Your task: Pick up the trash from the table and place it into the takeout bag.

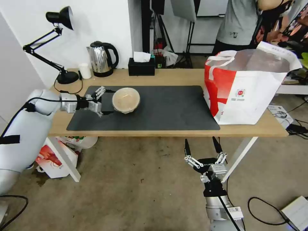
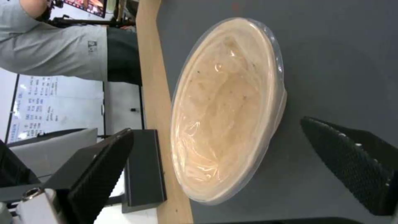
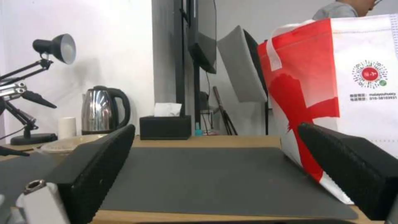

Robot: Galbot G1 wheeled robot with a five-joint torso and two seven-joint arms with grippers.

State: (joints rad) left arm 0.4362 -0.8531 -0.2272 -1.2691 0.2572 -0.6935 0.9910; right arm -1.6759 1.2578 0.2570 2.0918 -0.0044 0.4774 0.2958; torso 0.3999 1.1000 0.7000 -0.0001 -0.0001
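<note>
The beige clear-lidded bowl (image 1: 126, 100) sits upright on the dark grey mat (image 1: 166, 109), just ahead of my left claw (image 1: 108, 102). It is round, so it has no long axis to speak of; its mouth faces up, and the thin clear film over it is crinkled and glossy above a smooth beige plastic wall, with smears of leftover inside. My left claw comes at it level from the side, jaws spread wide, one black ribbed finger (image 2: 352, 165) on each flank of the bowl. Neither finger touches the rim, and the claw has hold of nothing.

The mat is flat, matte and rectangular, lying on the long light-wood worktop (image 1: 179, 77). Far beyond the bowl from my left claw, at the opposite end of the mat, stands the takeout bag (image 1: 247, 86): a large, stiff white bag with a red side panel, white handles and a silvery lining, its mouth open upward.

My right claw (image 1: 202, 147) is held in front of the worktop's near edge, a little above table height, pointing roughly level toward the table, jaws wide apart and empty. The bag is ahead of it and to its right.
</note>
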